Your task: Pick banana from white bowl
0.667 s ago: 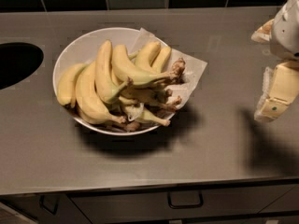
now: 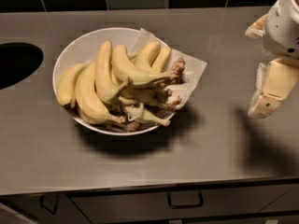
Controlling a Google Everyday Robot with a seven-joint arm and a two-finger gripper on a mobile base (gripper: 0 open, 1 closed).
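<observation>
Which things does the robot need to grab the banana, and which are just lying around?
For the job: banana with knobby brown stem; white bowl; gripper, off to the bowl's right.
Just lying about: other bananas; paper sheet; dark hole in counter; drawer handle.

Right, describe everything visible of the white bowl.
The white bowl is wide, shallow and round with a smooth rim, perhaps ceramic or plastic. It stands upright on the grey counter, left of centre, casting a shadow in front. It is heaped with yellow bananas, and a crumpled white paper sheet lies under them and hangs over its right rim. The gripper hangs off to the right, well apart from it.
</observation>
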